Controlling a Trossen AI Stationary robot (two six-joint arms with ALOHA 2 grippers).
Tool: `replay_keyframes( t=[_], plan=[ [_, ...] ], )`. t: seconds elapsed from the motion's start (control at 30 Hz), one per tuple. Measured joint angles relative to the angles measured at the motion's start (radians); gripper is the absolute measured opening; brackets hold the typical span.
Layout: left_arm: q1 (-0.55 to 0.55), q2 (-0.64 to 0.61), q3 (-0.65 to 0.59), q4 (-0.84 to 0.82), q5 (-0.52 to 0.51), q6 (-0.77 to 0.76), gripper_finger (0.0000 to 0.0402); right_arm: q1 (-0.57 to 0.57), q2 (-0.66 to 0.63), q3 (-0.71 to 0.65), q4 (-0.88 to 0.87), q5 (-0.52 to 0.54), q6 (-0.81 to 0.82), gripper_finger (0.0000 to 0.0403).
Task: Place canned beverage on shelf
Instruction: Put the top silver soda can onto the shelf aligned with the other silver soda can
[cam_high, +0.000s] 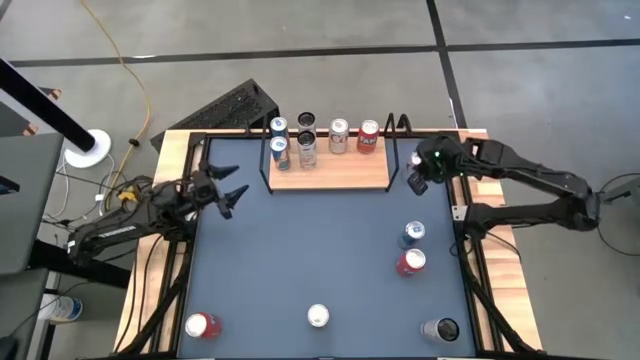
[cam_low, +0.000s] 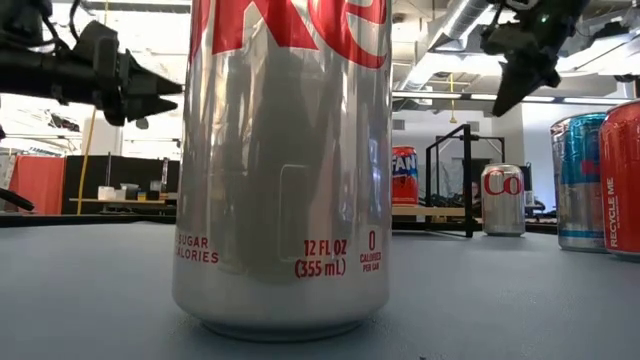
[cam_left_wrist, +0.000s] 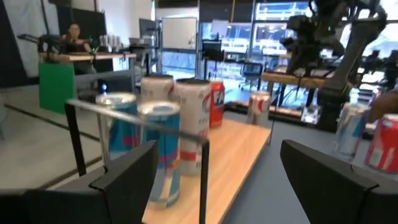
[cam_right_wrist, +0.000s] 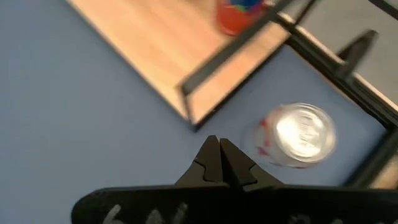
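The shelf (cam_high: 330, 175), a light-wood board in a black rail frame, lies at the table's far middle and carries several cans (cam_high: 307, 145) standing upright. More cans stand on the tabletop: a blue one (cam_high: 413, 233) and a red one (cam_high: 410, 262) at the right, and a silver one (cam_high: 318, 316) near the front edge. Another silver can (cam_right_wrist: 298, 134) stands just off the shelf's right end. My right gripper (cam_right_wrist: 219, 146) hovers shut above the table beside that can, holding nothing. My left gripper (cam_high: 228, 190) is open at the shelf's left end, empty.
A red can (cam_high: 200, 325) stands at the near left corner and a dark can (cam_high: 440, 328) at the near right. The near silver can (cam_low: 285, 170) fills the low view. Black frame rails (cam_high: 195, 200) run along the table's sides. Bare tabletop (cam_high: 320, 245) lies in the middle.
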Motion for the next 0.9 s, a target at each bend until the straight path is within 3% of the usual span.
replay_keyframes(
  t=[0.2,0.37,0.63,0.9],
  plan=[
    [0.0,0.0,-0.033,-0.007,-0.023,-0.008,0.0327,-0.149,0.011,0.001,-0.01,-0.069,-0.061,0.0009],
    [0.0,0.0,-0.033,-0.032,-0.034,0.005,0.0327,-0.271,0.022,0.017,-0.053,-0.131,-0.153,0.0047],
    [0.0,0.0,-0.034,-0.078,-0.016,0.036,0.0327,-0.396,0.032,0.073,-0.129,-0.189,-0.237,0.0151],
    [0.0,0.0,-0.034,-0.078,-0.013,0.025,0.0327,-0.42,0.13,0.075,-0.127,-0.186,-0.251,0.028]
  ],
)
